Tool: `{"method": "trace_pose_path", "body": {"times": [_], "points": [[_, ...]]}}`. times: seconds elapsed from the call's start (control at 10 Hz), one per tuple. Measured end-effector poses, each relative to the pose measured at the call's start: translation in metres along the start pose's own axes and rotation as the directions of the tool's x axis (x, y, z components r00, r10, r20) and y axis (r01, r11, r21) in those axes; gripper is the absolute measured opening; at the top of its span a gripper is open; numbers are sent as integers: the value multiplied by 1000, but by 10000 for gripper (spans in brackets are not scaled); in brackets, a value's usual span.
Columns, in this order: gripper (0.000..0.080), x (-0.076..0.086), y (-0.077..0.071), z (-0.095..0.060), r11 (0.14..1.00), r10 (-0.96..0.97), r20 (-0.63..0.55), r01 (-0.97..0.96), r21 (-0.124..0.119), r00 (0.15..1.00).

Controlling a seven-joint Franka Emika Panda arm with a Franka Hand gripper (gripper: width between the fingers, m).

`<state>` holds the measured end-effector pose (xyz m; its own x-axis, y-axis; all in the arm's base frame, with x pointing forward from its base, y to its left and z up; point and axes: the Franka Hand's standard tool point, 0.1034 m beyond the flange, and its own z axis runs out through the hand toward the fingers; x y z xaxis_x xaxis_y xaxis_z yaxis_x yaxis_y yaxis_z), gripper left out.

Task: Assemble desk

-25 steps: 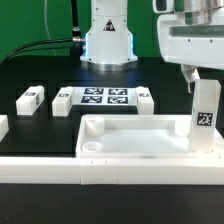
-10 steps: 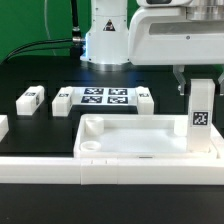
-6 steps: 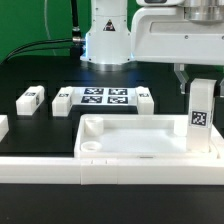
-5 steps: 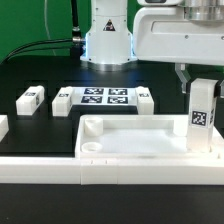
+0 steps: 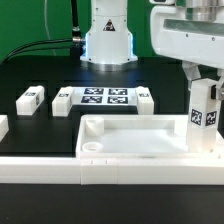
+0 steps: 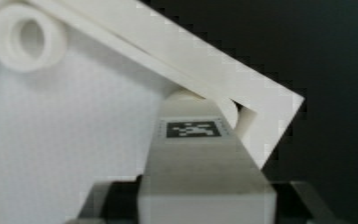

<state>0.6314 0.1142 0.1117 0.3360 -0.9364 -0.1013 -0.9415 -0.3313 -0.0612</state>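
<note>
Exterior view, nearest first: a long white border bar (image 5: 40,165) runs along the front, and the tabletop (image 5: 135,142) lies flat just behind it, rim up. At the slab's corner on the exterior view's right stands the held leg (image 5: 205,118), with the gripper (image 5: 203,82) clamped on its upper end. The wrist view confirms this: the held leg (image 6: 202,165) runs down from between the gripper's (image 6: 202,197) jaws to the tabletop (image 6: 87,110) corner, and a round socket (image 6: 25,40) shows at another corner. The post's long axis is vertical or very nearly so, with its tagged face toward the exterior camera and its lower end at the corner. Whether it is seated I cannot tell. To do this well, keep the post plumb over its corner socket and press or turn straight down. Avoid side load, which could slide the slab along the bar. Farther back, loose legs (image 5: 32,99) lie flat beside the marker board (image 5: 105,97), with the robot base (image 5: 108,42) beyond.
</note>
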Motion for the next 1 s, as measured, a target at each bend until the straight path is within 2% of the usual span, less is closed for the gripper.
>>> {"method": "trace_pose_path", "body": {"times": [0.4,0.6,0.7,0.8,0.9,1.0], "points": [[288,1,-3,0,956,293,18,-294,15,956],[288,1,-3,0,944,328,18,-329,18,944],[379,0,-3,0,950,312,18,-313,17,950],[379,1,-3,0,963,269,15,-269,16,963],[550,1,-3,0,973,232,15,-232,15,973],[633,0,-3,0,980,197,15,-197,15,980]]}}
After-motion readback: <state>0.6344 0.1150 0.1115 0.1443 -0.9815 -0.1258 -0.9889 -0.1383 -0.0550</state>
